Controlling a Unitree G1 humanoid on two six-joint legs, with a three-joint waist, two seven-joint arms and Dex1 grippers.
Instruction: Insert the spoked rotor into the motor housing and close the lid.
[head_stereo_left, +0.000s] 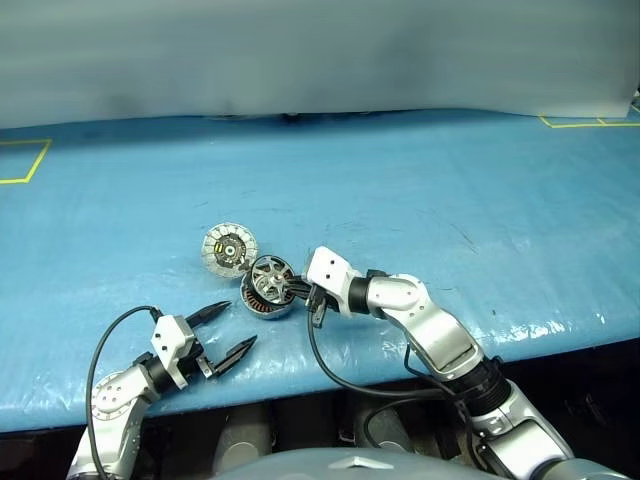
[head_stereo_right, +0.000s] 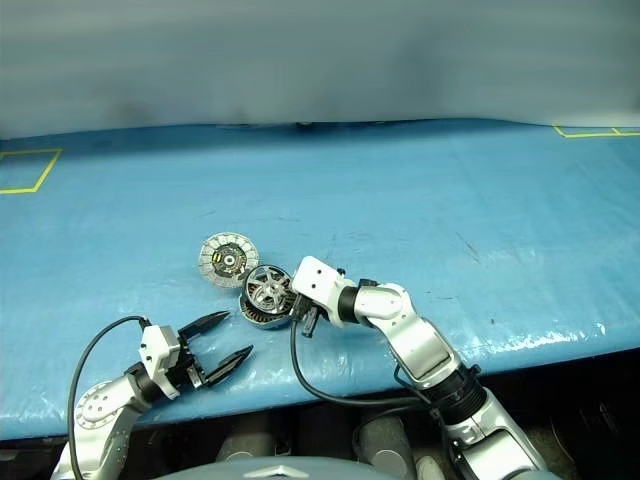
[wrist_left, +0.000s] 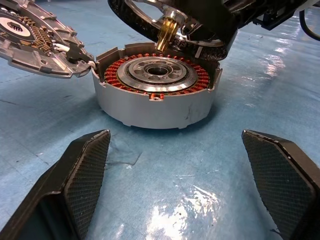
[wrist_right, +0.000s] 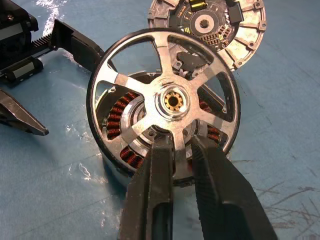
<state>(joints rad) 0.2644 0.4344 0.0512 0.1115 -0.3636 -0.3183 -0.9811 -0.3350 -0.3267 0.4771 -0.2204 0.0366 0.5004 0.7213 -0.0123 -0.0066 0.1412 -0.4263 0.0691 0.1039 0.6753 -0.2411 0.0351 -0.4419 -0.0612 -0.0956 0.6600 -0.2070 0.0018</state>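
Observation:
The spoked rotor (wrist_right: 135, 85), a black-rimmed wheel with silver spokes and a brass hub, hangs tilted just above the motor housing (wrist_left: 150, 107). The housing is a silver ring with copper windings, standing on the blue table. My right gripper (wrist_right: 180, 145) is shut on one of the rotor's spokes, reaching in from the right. The lid (head_stereo_left: 229, 248) lies tilted just behind and left of the housing, its dark-centred face up. My left gripper (head_stereo_left: 241, 323) stands open in front of the housing, fingers spread wide and holding nothing.
The blue table cover (head_stereo_left: 420, 200) stretches wide behind and to the right. Its front edge (head_stereo_left: 300, 385) runs close under both arms. Yellow tape marks (head_stereo_left: 25, 165) sit at the far left and far right corners. A black cable (head_stereo_left: 330, 370) loops under my right wrist.

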